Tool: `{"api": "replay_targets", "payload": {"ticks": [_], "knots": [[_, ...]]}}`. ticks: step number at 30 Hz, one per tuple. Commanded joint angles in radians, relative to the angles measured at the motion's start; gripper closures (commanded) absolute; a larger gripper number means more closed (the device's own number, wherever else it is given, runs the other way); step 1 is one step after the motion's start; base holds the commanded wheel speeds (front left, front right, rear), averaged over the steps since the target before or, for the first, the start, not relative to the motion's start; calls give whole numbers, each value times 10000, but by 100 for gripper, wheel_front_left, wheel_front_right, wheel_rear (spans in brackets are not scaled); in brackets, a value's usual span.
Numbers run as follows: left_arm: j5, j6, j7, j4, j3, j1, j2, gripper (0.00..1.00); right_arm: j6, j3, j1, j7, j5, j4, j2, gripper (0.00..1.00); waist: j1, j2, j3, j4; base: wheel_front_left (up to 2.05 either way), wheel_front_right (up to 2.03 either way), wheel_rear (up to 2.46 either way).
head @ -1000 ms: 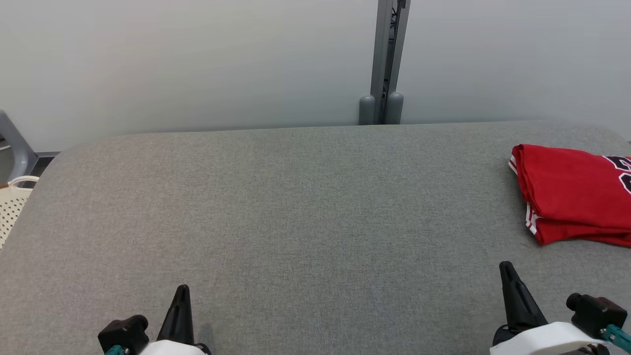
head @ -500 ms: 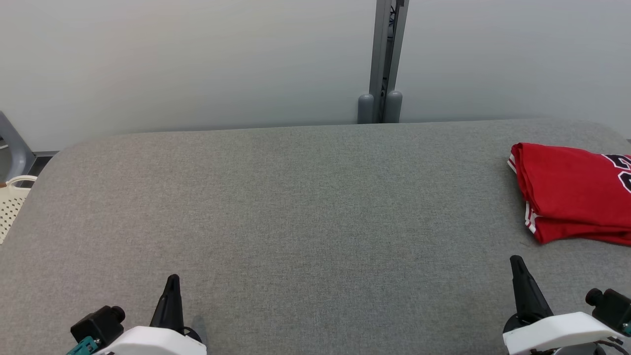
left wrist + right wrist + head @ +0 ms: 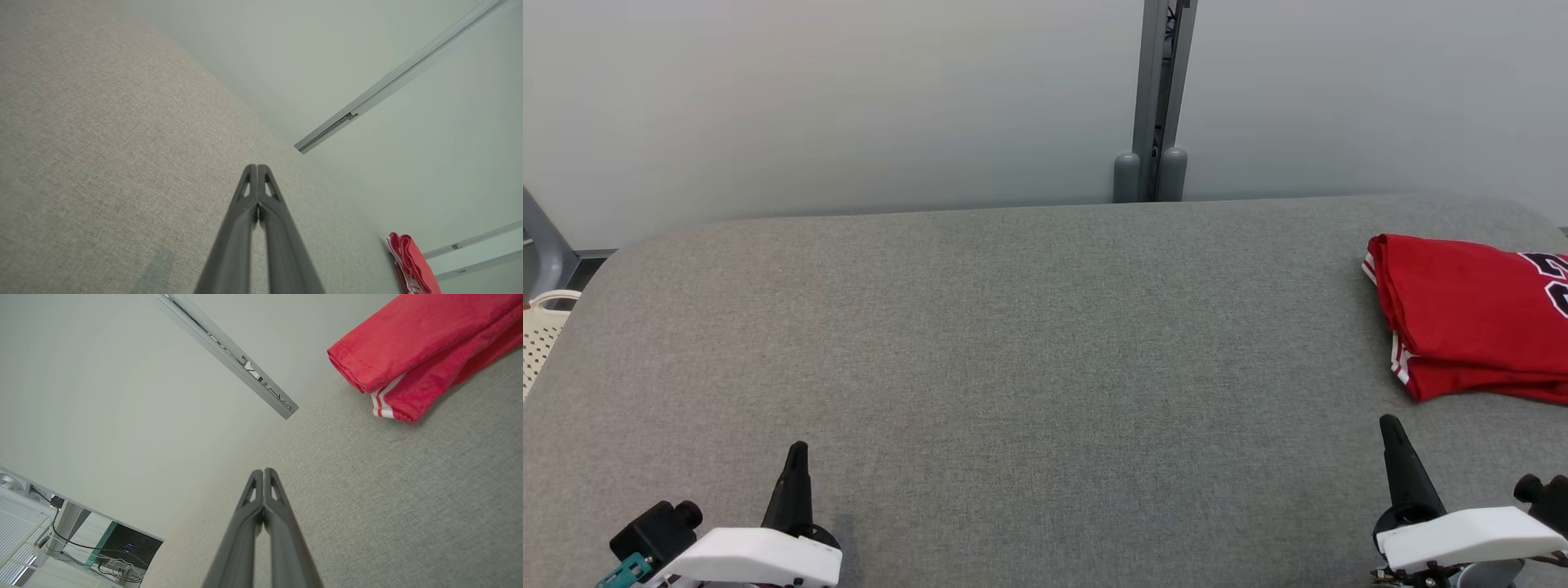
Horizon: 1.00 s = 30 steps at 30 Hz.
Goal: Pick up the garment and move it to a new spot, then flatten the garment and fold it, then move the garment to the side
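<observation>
Head view | garment (image 3: 1470, 318): red jersey, white-striped trim, dark lettering, folded, lying at 3 o'clock on grey table (image 3: 1013, 327) | cream perforated basket (image 3: 539, 335) at 9 o'clock, contents hidden | left gripper (image 3: 798, 449) at 7, right gripper (image 3: 1390, 425) at 5: both pinched closed, empty

Open grey table (image 3: 1013, 327) left and centre; folded red garment (image 3: 1462, 318) as obstacle far right, rightward extent unclear.

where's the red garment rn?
Head view: the red garment lies folded at the grey table's right edge, just beyond the shut right gripper, apart from it.
</observation>
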Motion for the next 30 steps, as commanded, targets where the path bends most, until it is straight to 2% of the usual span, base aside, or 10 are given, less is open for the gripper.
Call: {"api": "replay_targets", "payload": {"ticks": [1,30], "knots": [[-282,-99,42,-143,114,-312,52,100,3,-78,-284,85,282,-169,-107,100,0,0,3,-2,0,0,0],[-3298,-749,883,-236,844,-669,1,100,4,-500,-520,900,3320,-234,-134,100,0,0,83,-69,0,0,0]]}}
